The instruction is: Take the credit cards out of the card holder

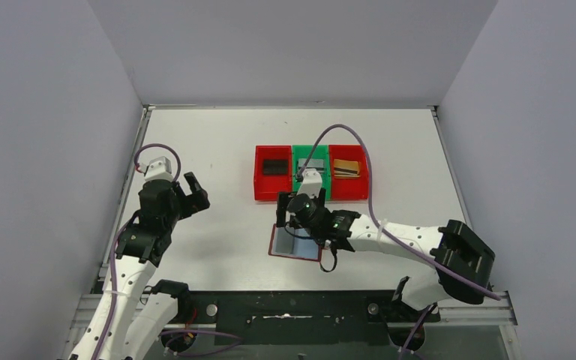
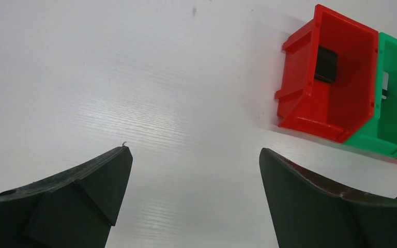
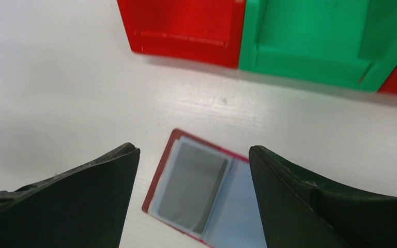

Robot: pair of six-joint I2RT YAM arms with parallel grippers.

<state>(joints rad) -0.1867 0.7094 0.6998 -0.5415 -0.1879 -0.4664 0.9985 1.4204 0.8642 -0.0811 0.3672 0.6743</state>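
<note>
The card holder (image 1: 294,247) lies open on the table in front of the bins, dark red with bluish sleeves. In the right wrist view the card holder (image 3: 160,170) has a silver-grey card (image 3: 194,186) in its left sleeve. My right gripper (image 1: 292,217) (image 3: 192,155) hovers open and empty above the holder's far edge. A black card (image 1: 274,166) lies in the left red bin and a gold-tan card (image 1: 346,169) in the right red bin. My left gripper (image 1: 193,193) (image 2: 194,152) is open and empty over bare table at the left. The black card (image 2: 325,64) also shows in the left wrist view.
Three bins stand in a row behind the holder: a left red bin (image 1: 259,187), a green bin (image 1: 322,163) and a right red bin (image 1: 349,187). The right arm's cable (image 1: 360,150) arches over them. Grey walls enclose the white table (image 1: 217,135).
</note>
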